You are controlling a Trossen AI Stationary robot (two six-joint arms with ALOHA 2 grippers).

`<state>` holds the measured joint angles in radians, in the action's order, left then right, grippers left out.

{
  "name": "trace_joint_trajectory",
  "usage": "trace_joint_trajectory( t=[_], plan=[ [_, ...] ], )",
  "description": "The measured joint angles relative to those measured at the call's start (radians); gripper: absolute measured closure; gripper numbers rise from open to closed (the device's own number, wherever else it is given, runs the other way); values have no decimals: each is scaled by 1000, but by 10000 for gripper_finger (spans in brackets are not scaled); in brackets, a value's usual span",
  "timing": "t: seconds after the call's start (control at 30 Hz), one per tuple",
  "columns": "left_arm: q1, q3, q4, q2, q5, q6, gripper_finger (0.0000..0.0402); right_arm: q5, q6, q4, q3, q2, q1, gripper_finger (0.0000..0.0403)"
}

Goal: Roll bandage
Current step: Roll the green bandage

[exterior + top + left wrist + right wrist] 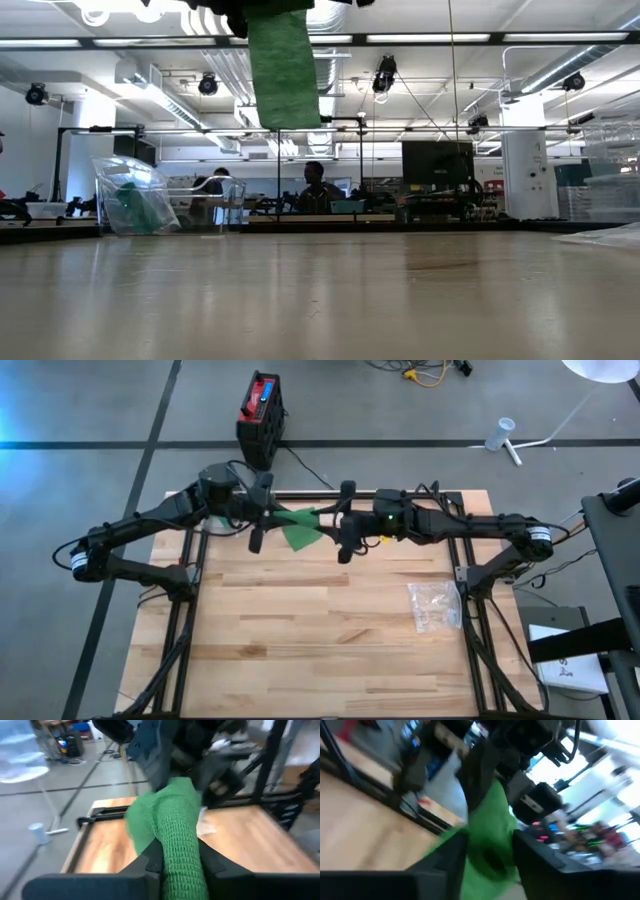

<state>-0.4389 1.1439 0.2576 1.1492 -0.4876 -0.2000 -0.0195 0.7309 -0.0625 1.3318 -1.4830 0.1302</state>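
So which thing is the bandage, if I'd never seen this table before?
Look at the far edge of the wooden table, where the two dark arms meet in mid-air. Between the left gripper and the right gripper hangs the bandage, a strip of knitted cloth held up off the wood. It is the only bright green thing there; the clear plastic bag lies flat on the table.

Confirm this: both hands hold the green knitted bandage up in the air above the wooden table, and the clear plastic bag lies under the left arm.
Wrong on the bag. The clear plastic bag lies under the right arm, as the high view shows. The rest stands: the green knitted bandage hangs above the wooden table.
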Motion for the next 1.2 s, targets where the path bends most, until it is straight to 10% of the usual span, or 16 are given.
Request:
trace_joint_trajectory(
  t=[0.43, 1.2],
  plan=[
    [27, 0, -39, 1, 78, -132, 367, 96, -310, 57, 66, -11, 64, 113],
    [66, 0, -17, 1, 66, -158, 363, 141, 55, 74, 64, -62, 57, 171]
  ],
)
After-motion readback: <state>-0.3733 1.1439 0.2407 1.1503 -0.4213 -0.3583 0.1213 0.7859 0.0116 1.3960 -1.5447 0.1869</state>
